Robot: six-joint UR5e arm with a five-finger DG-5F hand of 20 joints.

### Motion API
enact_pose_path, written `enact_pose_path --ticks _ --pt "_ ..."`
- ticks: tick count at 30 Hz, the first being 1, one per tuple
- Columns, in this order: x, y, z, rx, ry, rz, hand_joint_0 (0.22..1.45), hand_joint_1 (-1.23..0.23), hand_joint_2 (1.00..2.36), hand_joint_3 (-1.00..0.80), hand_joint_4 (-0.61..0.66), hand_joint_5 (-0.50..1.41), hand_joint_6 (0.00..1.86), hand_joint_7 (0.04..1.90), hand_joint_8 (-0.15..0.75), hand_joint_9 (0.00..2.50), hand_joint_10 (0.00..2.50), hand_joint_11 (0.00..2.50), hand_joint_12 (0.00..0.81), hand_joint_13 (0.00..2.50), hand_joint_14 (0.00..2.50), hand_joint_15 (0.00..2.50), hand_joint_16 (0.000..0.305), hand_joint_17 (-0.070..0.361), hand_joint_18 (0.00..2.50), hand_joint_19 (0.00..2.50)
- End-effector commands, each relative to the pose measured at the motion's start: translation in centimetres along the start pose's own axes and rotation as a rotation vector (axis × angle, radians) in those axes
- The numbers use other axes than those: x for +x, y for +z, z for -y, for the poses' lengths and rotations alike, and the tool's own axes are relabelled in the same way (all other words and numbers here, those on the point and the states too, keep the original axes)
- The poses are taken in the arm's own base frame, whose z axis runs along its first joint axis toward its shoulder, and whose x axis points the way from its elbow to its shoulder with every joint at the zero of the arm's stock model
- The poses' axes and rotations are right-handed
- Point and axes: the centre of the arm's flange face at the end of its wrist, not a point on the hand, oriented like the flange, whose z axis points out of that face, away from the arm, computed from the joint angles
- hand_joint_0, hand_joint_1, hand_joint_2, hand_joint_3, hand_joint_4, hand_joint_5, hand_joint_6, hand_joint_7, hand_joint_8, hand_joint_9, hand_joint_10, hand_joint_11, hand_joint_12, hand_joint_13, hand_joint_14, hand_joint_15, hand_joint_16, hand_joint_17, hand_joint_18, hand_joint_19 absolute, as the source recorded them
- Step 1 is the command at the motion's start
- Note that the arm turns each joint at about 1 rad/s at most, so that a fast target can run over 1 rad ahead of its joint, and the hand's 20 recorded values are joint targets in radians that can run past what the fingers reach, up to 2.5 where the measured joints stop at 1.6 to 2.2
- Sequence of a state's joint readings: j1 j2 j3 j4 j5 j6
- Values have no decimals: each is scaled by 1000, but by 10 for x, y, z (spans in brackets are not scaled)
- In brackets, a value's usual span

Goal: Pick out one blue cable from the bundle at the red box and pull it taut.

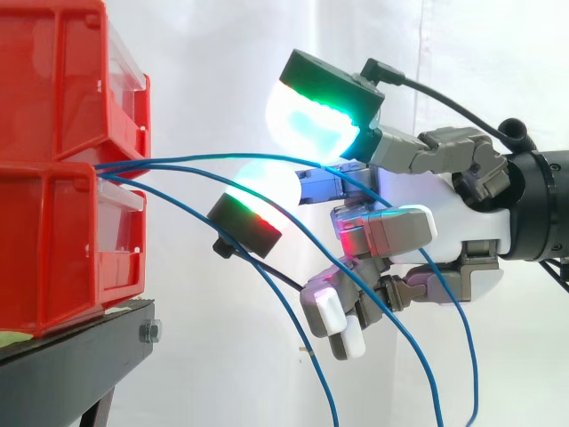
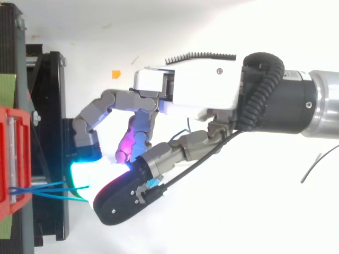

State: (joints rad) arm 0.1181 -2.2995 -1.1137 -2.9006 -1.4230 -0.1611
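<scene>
Three blue cables (image 1: 178, 161) come out between the two stacked red bins (image 1: 53, 222) and fan right and downward. In the top view the blue cables (image 2: 47, 188) leave the red bin (image 2: 8, 159) and run into the glow of the pads. My hand (image 1: 462, 222) reaches in from the right, and one cyan-lit pad (image 1: 267, 178) closes against the thumb pad (image 1: 244, 222) on the top cable. A green-cyan fingertip (image 1: 316, 111) stands above the top cable. The lower fingers (image 1: 338, 316) are curled under. Past the hand (image 2: 196, 95) the cables hang slack.
The bins rest on a black stand (image 1: 71, 365), whose frame (image 2: 53, 106) lies just ahead of the fingertips. A white curtain is behind. A small orange scrap (image 2: 115, 74) and a thin dark wire (image 2: 318, 166) lie on the white surface.
</scene>
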Motion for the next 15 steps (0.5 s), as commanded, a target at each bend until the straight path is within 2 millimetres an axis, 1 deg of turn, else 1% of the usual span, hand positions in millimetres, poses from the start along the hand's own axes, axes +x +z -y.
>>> enact_pose_path --ticks 1,3,4,5,7,8,11,15 --pt "0 0 0 1 0 -1 512 -519 1000 -500 14 -127 854 1022 224 1545 30 1054 329 1157 21 518 51 115 953 672" --pt "0 0 0 1 0 -1 558 -520 1000 -500 5 -128 850 1055 216 1536 33 1048 316 1144 22 528 49 109 928 690" --pt "0 0 0 1 0 -1 590 -553 1000 -500 -12 -126 856 1071 209 1534 32 1064 313 1143 21 528 47 106 918 697" --pt "0 0 0 1 0 -1 600 -607 1007 -425 -26 -125 865 1080 210 1534 32 1061 315 1142 21 539 47 106 916 697" --pt "0 0 1 1 0 -1 597 -641 1012 -361 -30 -123 870 1093 212 1532 32 1075 314 1143 22 542 47 106 915 698" --pt "0 0 0 0 0 -1 593 -675 1015 -309 -32 -124 871 1128 215 1532 32 1071 314 1144 23 541 47 107 917 688" --pt "0 0 0 -2 0 -2 586 -723 1019 -232 -43 -122 884 1134 217 1526 32 1076 316 1144 22 542 47 107 916 686" --pt "0 0 0 0 0 -1 588 -769 1021 -185 -60 -117 892 1143 217 1523 32 1068 317 1141 21 536 47 106 917 695"
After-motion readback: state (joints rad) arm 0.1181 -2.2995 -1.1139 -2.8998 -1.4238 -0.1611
